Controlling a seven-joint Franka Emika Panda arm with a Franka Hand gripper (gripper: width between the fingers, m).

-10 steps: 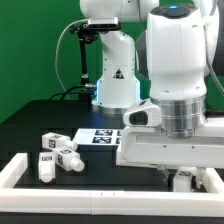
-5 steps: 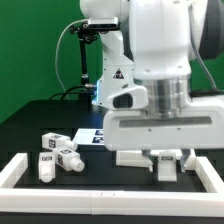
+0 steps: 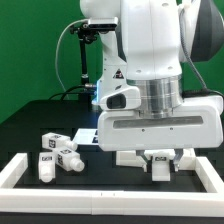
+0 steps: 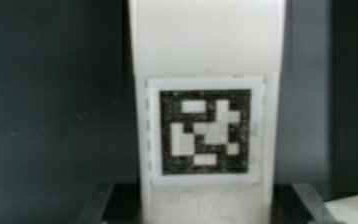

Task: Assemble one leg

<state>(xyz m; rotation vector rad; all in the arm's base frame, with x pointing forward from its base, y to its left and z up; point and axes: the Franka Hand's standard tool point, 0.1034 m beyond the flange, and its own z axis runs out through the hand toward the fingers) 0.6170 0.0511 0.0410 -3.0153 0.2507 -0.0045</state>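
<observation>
My gripper (image 3: 166, 160) is low over the black table at the exterior view's right, in plain view. In the wrist view a white square-section leg (image 4: 206, 60) with a black-and-white marker tag (image 4: 206, 137) runs straight out between my two dark fingers (image 4: 115, 203). Both fingers lie against its sides, so my gripper (image 4: 208, 205) is shut on the leg. In the exterior view only a small white piece of the leg (image 3: 165, 168) shows below the hand.
Several loose white legs with tags (image 3: 57, 155) lie at the exterior view's left. The marker board (image 3: 95, 137) lies behind them. A white raised border (image 3: 18, 170) runs along the table's front and left. A white object sits behind my gripper.
The arm has swung from the exterior view's right toward the middle and risen a little. Over the last half second it has barely moved.
</observation>
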